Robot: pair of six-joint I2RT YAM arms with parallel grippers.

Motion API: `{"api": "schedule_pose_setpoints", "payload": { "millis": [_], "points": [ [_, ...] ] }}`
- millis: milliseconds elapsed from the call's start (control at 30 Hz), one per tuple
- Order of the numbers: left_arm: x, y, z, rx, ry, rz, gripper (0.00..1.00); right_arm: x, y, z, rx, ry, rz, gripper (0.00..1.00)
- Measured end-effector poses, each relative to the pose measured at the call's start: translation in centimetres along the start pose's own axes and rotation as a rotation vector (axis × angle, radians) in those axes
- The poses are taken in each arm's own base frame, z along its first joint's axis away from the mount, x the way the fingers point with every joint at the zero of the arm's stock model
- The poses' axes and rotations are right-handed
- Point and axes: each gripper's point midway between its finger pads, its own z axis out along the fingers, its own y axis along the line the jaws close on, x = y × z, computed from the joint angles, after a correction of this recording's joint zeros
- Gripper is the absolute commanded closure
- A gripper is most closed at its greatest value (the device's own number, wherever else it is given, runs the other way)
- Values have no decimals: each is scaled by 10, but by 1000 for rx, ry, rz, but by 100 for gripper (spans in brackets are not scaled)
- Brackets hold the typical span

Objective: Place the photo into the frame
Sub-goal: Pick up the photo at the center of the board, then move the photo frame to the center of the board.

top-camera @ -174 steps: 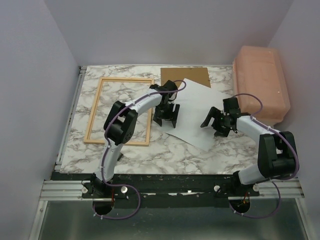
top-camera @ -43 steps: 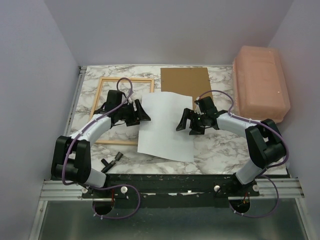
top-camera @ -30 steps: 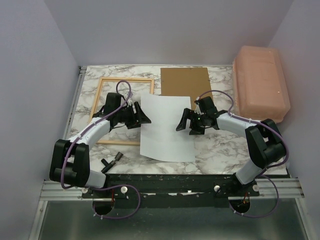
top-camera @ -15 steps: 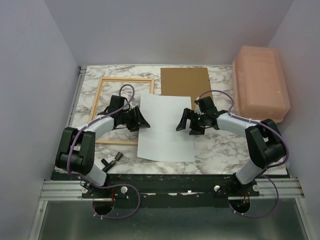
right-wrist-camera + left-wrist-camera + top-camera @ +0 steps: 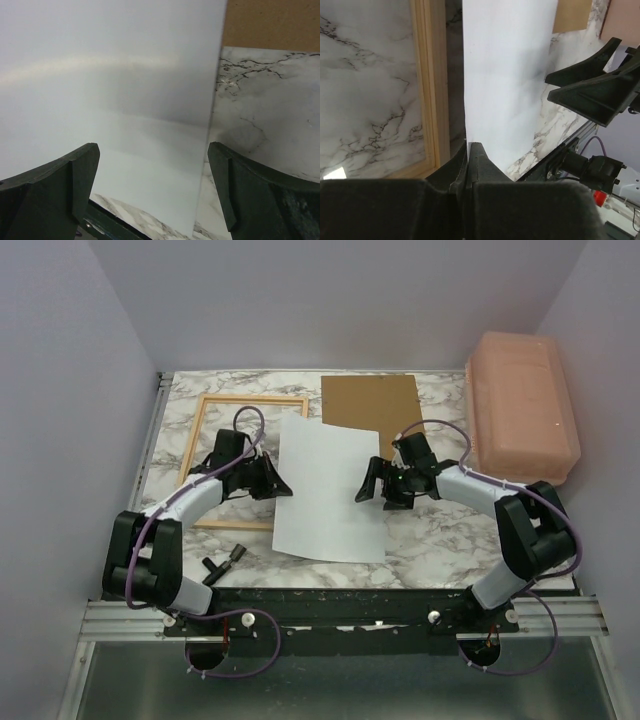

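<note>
Marble-patterned white tabletop [image 5: 440, 530] is carrying everything, with plain pale walls closing it in. At nine o'clock we are seeing the thin light-wood rectangular frame [image 5: 190, 455] lying flat, with our left arm reaching across its near rail. Our left gripper [image 5: 275, 483] is clenching its black fingers [image 5: 485, 170] on the nine o'clock edge of the large white flexible paper photo [image 5: 325, 490], blank side up. We are judging this to be a pinch for dragging the sheet over onto the frame. The photo is lying mid-table, reaching over the frame's right rail, its twelve o'clock edge overlapping the flat brown hardboard panel [image 5: 370, 400]. Our right gripper [image 5: 372, 485] is holding its jaws released and spread wide, straddling the sheet's three o'clock edge and, we are guessing, leaving it free to slide. At two o'clock a pale pink plastic box [image 5: 520, 415] is sitting well apart.
</note>
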Motion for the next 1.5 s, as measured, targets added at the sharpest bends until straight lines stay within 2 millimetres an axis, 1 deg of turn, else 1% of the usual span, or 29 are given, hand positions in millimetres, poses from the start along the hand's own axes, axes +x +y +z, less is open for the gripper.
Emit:
{"api": "schedule_pose_setpoints", "payload": {
  "millis": [67,133,200,367,400,433,467,500,533,600,633,667,700,733,833,900,967,1000,1133,1200,1300,1367,1433,1500],
  "points": [
    [-4,-8,-11,7,-33,19,100,0,-1,-4,10,-2,-4,0],
    [-14,-21,-28,34,-90,47,100,-1,1,-10,15,-8,-10,0],
    [-26,-35,-46,68,-153,71,100,-8,7,-14,7,-24,-18,0],
    [-59,-75,-108,189,-352,121,100,-32,28,-25,-28,-76,-44,0],
    [-64,-82,-121,207,-392,131,100,-36,32,-27,-34,-84,-47,0],
    [-66,-87,-130,220,-414,138,100,-40,35,-29,-39,-91,-50,0],
    [-74,-96,-150,235,-477,155,100,-43,38,-29,-42,-95,-51,0],
    [-77,-100,-159,241,-504,163,100,-48,42,-28,-48,-99,-55,1],
    [-81,-108,-173,248,-544,178,100,-48,43,-28,-48,-98,-56,2],
    [-86,-121,-198,253,-615,207,100,-50,47,-22,-47,-87,-56,4],
    [-89,-130,-216,248,-667,228,100,-50,50,-17,-47,-77,-59,5],
    [-90,-136,-225,249,-694,243,100,-49,54,-11,-47,-63,-63,6],
    [-90,-143,-239,236,-734,262,100,-47,59,-5,-48,-49,-69,7],
    [-90,-155,-253,243,-771,293,100,-45,65,2,-51,-35,-77,8],
    [-88,-176,-285,223,-859,350,100,-39,86,23,-58,8,-101,9],
    [-88,-185,-302,208,-906,379,100,-39,103,36,-68,26,-124,10],
    [-86,-190,-312,191,-935,394,100,-39,119,51,-75,42,-144,13],
    [-84,-193,-318,182,-950,406,100,-39,126,58,-77,49,-153,16],
    [-81,-195,-325,158,-964,422,100,-42,150,87,-81,67,-172,25],
    [-79,-191,-323,144,-956,416,100,-41,156,100,-75,82,-171,26],
    [-78,-186,-319,131,-939,405,100,-38,157,121,-49,113,-168,30],
    [-77,-181,-315,123,-925,393,100,-39,163,127,-43,118,-166,33],
    [-76,-178,-312,117,-915,384,100,-42,166,132,-22,111,-172,38],
    [-75,-173,-307,109,-901,373,100,-47,166,136,4,99,-179,46]
  ]
}}
